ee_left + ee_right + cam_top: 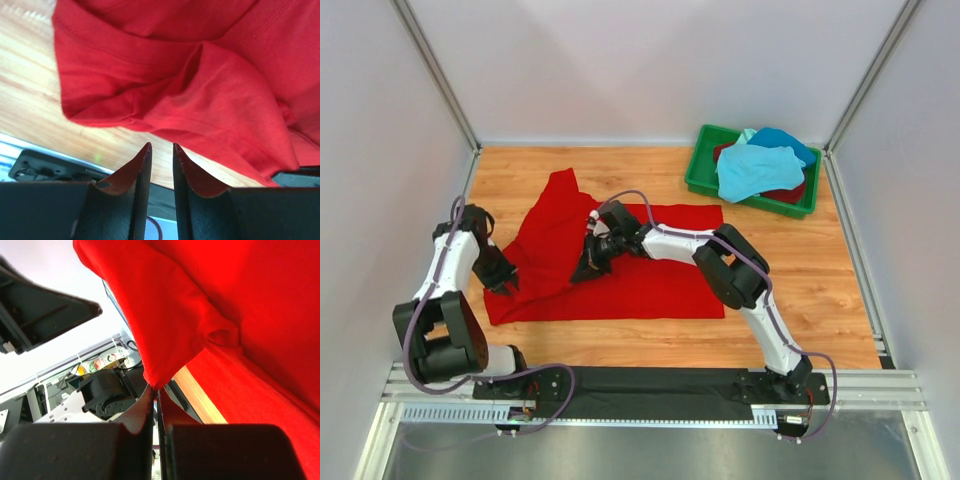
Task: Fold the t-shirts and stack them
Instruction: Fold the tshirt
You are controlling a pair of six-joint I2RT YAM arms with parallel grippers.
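1. While the right gripper (156,390) was clamped on a raised fold of the red t-shirt (650,275), the rest of the garment lay spread on the table (820,290), left of centre.
2. The right wrist view showed the jaws pressed together with the point of that fold pinched between them. The cloth hung from the pinch in a peak.
3. The top view placed this pinch over the left-middle part of the shirt, with the right arm reaching across the cloth from the right.
4. The left gripper (507,280) stood at the shirt's near-left edge. Its jaws were set to a narrow gap, and bare wood showed through the gap with no cloth in it.
5. In the left wrist view a rumpled, hemmed edge of the shirt lay just beyond the fingertips (145,149), apart from them.
6. The governing relation: the shirt's long axis ran left to right across the table, and the free left edge lay directly ahead of the left gripper. The left arm was the nearer one to that edge.
7. Judgement: the fold was in progress, and the left gripper would have to advance onto the hem before closing.
8. The other t-shirts (755,170) lay heaped in the green bin (697,172) at the far right, well apart.
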